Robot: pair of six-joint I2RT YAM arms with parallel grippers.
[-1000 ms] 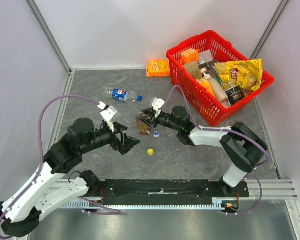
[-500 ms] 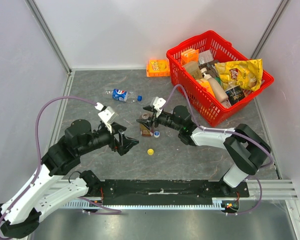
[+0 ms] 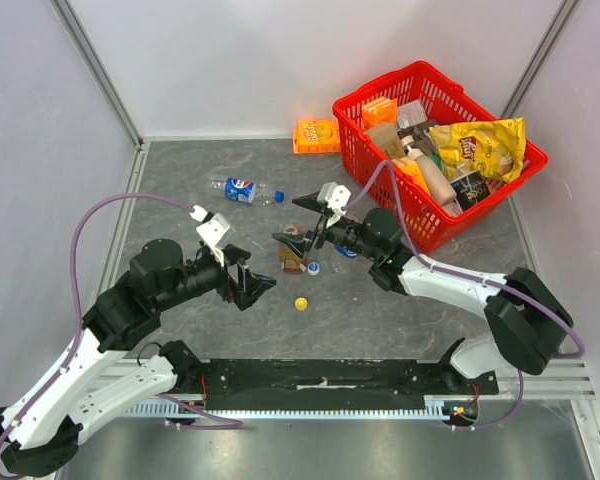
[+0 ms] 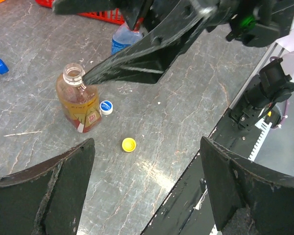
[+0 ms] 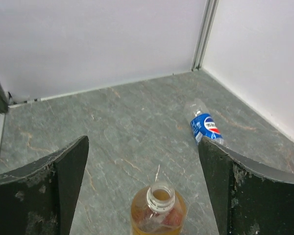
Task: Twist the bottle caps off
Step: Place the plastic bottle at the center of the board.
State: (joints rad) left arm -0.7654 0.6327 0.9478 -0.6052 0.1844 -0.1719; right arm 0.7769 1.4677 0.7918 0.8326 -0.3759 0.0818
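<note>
Uncapped amber bottle [image 3: 292, 255] upright mid-table: plastic, threaded neck bare, red-white label, text unreadable. Whitish-blue cap [image 3: 313, 268] just beside its base; round yellow cap [image 3: 301, 303] nearer the arm bases, apart. Blue cap [image 3: 279, 196] by clear bottle [image 3: 240, 189] lying flat, blue label w/ round red-white-blue logo. Right claw [image 3: 294, 220] released, fingers spread wide above bottle's mouth, no grasp; 1 s ago clenched on the neck. Left claw [image 3: 255, 283] spread too, empty, approx. where it was. Grey stone-look tabletop [image 3: 400, 320].

Lab test cell: white panel walls [image 3: 280, 60], aluminium posts [image 3: 98, 72].
</note>
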